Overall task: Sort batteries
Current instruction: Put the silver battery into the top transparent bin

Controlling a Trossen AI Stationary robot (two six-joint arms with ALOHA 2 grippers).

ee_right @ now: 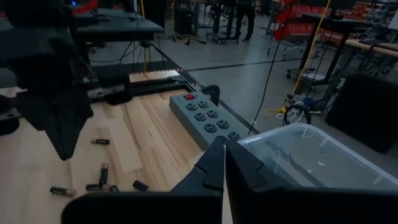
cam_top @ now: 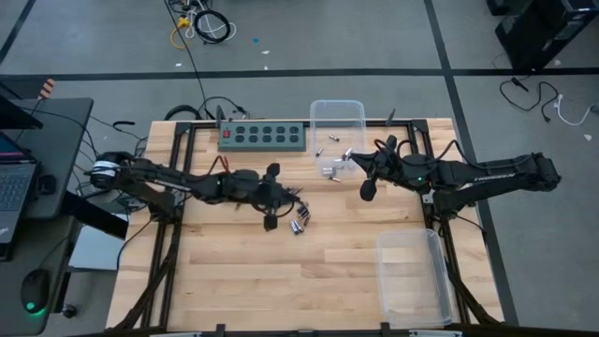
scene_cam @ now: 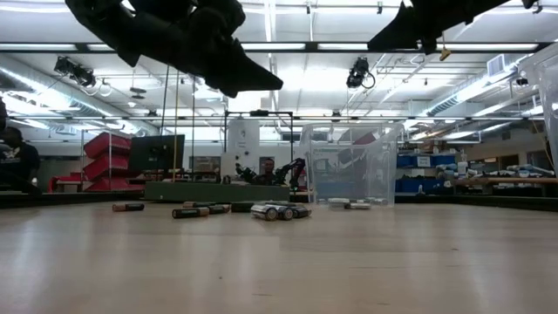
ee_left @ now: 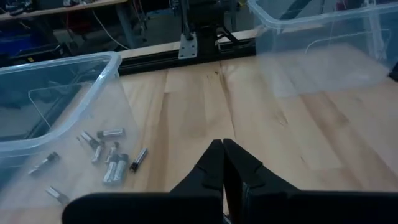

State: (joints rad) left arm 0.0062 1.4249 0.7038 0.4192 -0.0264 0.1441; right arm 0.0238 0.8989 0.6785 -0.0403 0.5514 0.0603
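Note:
Small silvery and dark batteries lie in two loose groups. One group (cam_top: 299, 220) lies just near-right of my left gripper (cam_top: 285, 195). The other (cam_top: 332, 161) lies inside the far clear bin (cam_top: 338, 117), under my right gripper (cam_top: 354, 165). Both grippers hover above the table, shut, with nothing seen between the fingers. The left wrist view shows its shut fingers (ee_left: 222, 154) above bare wood, with batteries (ee_left: 107, 158) off to one side. The right wrist view shows its shut fingers (ee_right: 224, 152) and dark batteries (ee_right: 99, 177) farther off.
A green power strip (cam_top: 264, 136) lies along the far edge, left of the far bin. A second clear bin (cam_top: 412, 276) stands at the near right. The near-left half of the table is bare wood. Dark frame rails border the table.

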